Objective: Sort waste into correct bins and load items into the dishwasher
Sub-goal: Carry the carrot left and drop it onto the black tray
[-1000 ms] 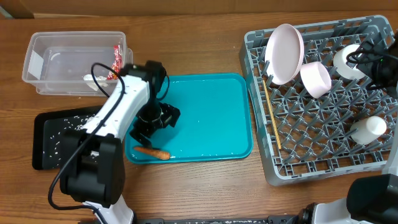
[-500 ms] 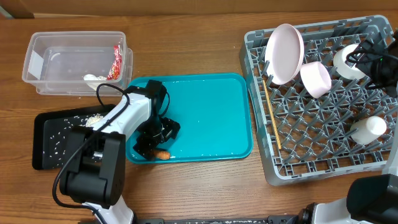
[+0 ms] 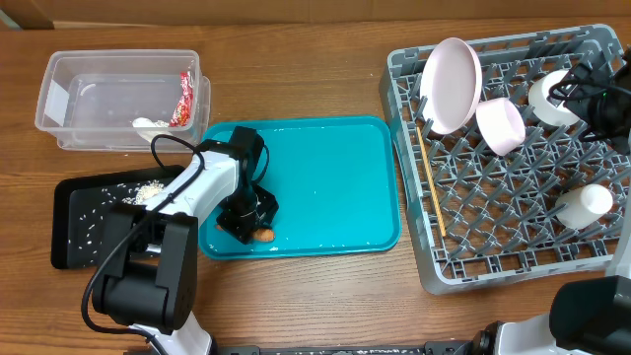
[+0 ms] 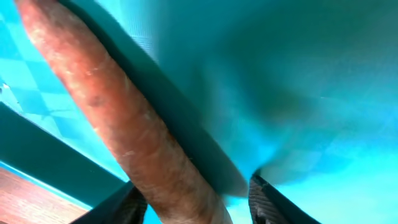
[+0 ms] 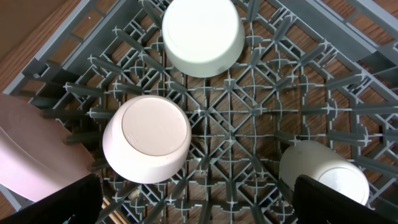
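Note:
The orange carrot [image 3: 263, 235] lies at the front left of the teal tray [image 3: 335, 177]. My left gripper [image 3: 248, 219] is low over it. In the left wrist view the carrot [image 4: 124, 124] runs between the fingers of the left gripper [image 4: 198, 200]; the left finger touches it and a gap shows at the right one, so the gripper is open. The red wrapper [image 3: 183, 99] and white tissue [image 3: 148, 124] lie in the clear tub [image 3: 59, 99]. Beige scraps [image 3: 148, 189] lie in the black tray [image 3: 69, 212]. My right gripper [image 3: 590, 99] hovers open and empty over the grey dish rack [image 3: 493, 256].
In the rack stand the pink plate [image 3: 452, 84], the bowl [image 3: 500, 125], two white cups [image 3: 582, 205] [image 3: 547, 99] and the chopsticks [image 3: 431, 182]. The right wrist view shows the bowl [image 5: 146, 140] and cups [image 5: 202, 37] below the wide-open right gripper [image 5: 211, 205].
My left gripper has come down at the front left of the teal tray around the carrot. The right arm has not moved.

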